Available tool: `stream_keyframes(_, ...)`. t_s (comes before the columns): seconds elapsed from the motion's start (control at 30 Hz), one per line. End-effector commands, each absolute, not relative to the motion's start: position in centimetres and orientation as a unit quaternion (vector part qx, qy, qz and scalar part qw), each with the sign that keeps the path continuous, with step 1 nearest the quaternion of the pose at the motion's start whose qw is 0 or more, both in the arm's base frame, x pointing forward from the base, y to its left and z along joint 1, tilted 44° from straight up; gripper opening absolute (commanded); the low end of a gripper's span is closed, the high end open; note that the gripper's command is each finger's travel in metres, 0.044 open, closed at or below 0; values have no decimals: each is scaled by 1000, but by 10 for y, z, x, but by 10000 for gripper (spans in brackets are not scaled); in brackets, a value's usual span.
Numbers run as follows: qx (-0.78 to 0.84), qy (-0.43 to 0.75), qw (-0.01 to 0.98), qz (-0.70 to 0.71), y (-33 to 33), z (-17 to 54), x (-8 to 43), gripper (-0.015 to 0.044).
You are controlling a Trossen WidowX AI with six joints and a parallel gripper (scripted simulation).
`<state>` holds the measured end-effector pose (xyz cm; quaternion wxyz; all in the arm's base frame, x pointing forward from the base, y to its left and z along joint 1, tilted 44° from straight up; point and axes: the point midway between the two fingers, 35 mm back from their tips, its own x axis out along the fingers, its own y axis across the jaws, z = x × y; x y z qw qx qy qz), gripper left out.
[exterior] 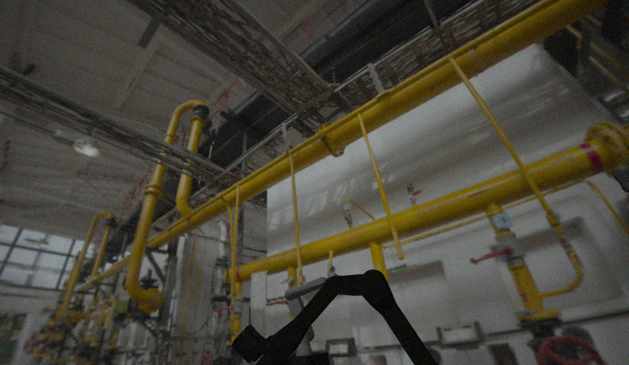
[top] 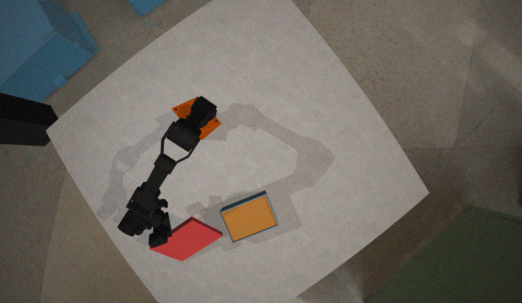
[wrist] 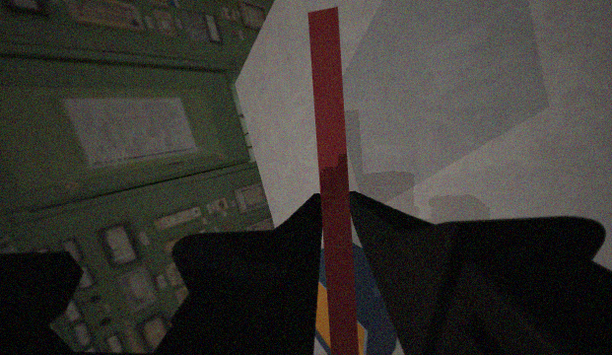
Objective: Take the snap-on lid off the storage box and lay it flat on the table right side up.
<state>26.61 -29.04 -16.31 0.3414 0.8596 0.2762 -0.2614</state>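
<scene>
your gripper point(top: 168, 233) point(wrist: 334, 198) clamped nearly shut on the red lid point(top: 191, 241) point(wrist: 330, 99), edge-on in wrist view, its broad face and the box's point(top: 249, 217) point(wrist: 374, 296) full opening only from top

Count: 1 red snap-on lid point(top: 185, 241) point(wrist: 330, 99) | 1 open storage box point(top: 242, 202) point(wrist: 372, 291) | 1 six-joint arm point(top: 153, 180) point(exterior: 359, 286) | 1 parallel-jaw gripper point(top: 163, 234) point(wrist: 334, 198) | 2 gripper fingers point(top: 157, 239) | 1 orange base plate point(top: 210, 129) | 1 pale tabletop point(top: 292, 112) point(wrist: 291, 123) | 1 red handwheel point(exterior: 542, 350) | 1 lit ceiling lamp point(exterior: 85, 148)

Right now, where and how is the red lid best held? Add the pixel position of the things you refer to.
I would grip the red lid point(top: 187, 241) point(wrist: 330, 99) by its narrow side wall, fingers on opposite faces, coming from the side near the arm. It is flat and thin, and the fingers already pinch it there.
</scene>
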Motion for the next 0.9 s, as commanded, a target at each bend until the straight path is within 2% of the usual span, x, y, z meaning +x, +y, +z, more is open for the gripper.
stream_keyframes(0.0, 862, 275, 339, -257, -287, -165, 266, 0)
stream_keyframes(0.87, 862, 274, 339, -257, -273, -181, 266, 0)
